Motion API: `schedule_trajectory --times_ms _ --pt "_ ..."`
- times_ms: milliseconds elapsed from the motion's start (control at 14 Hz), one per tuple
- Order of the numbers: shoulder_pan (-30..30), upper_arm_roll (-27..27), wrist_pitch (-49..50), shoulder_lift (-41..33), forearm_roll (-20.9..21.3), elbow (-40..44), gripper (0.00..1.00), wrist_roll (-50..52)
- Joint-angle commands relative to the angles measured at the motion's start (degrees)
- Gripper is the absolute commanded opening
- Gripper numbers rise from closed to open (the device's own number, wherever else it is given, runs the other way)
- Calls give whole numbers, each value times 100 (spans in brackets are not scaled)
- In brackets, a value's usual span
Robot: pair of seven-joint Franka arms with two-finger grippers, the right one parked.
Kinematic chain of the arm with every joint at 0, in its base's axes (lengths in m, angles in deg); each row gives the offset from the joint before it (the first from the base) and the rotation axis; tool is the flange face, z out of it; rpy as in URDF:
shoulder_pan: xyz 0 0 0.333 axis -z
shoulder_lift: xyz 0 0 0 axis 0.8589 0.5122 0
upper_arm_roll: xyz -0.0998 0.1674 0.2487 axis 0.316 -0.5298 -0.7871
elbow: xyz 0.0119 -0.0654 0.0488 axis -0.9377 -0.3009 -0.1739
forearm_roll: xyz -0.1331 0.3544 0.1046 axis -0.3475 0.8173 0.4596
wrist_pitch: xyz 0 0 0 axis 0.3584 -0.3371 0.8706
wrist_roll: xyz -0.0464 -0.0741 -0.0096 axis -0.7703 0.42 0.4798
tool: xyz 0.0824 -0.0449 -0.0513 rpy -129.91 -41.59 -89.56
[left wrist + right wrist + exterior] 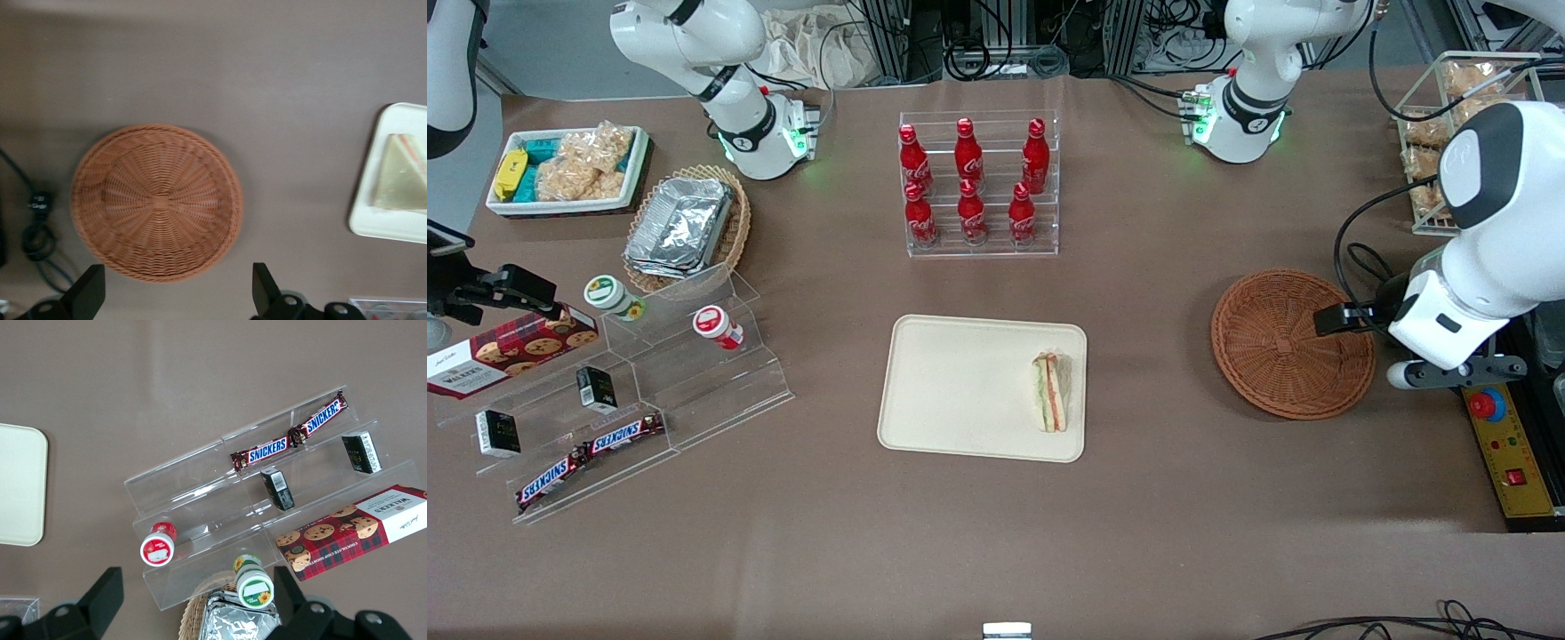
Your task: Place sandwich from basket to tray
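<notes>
The sandwich [1049, 391], a wrapped wedge with green and orange-red filling, lies on the cream tray [960, 382], close to the short edge that faces the basket. The round reddish-brown wicker basket [1272, 347] sits on the table toward the working arm's end, with nothing in it. My gripper [1338, 318] hangs above the basket's rim, open and holding nothing. From the wrist I look down on the basket [157, 200], with the gripper [177, 269] spread wide over its edge. The sandwich [400, 173] and tray [380, 223] show off to the side.
A clear rack of red cola bottles [978, 187] stands farther from the front camera than the tray. A stepped acrylic shelf [649, 391] with snacks, an oval basket of foil containers [685, 227] and a white bin [569, 169] lie toward the parked arm's end. A control box [1503, 444] sits beside the basket.
</notes>
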Motion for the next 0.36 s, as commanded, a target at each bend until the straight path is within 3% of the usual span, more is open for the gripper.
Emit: schedule_trajectory --times_ms 0,286 --pt "560 -626 -10 -179 -287 -73 99 -5" --pt "464 -636 499 50 -261 472 99 -13"
